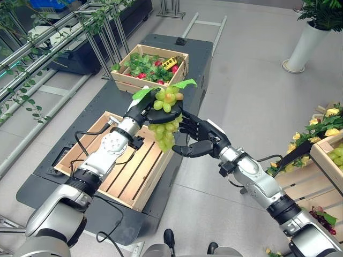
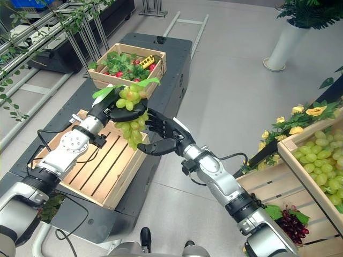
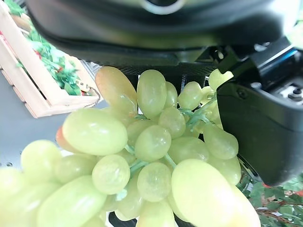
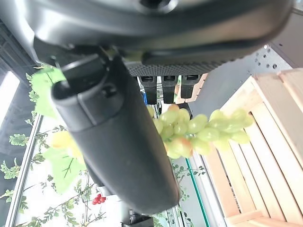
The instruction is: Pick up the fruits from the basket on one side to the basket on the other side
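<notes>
Spanning pale grey floor (image 1: 241, 96), with dark platform (image 1: 198, 59) bearing empty slatted crate (image 1: 126, 171) and leafy far crate (image 1: 150, 67). Left hand (image 1: 140, 110) curled round green grapes (image 1: 165, 120) above the slatted crate's edge; right hand (image 1: 199, 140) spread open just beside.

Pale grey floor (image 1: 252, 96), smooth, evenly lit; dark low platform (image 1: 198, 53) running away from camera over it; metal frame rack (image 1: 80, 24) along left side, green vine leaves (image 1: 102, 16) trailing over its bars; white tapered planter (image 1: 303, 45) with dark green plant at upper right; yellow flowers with foliage (image 2: 305, 115) at right edge; small metal stand (image 1: 171, 8) at top centre.
</notes>
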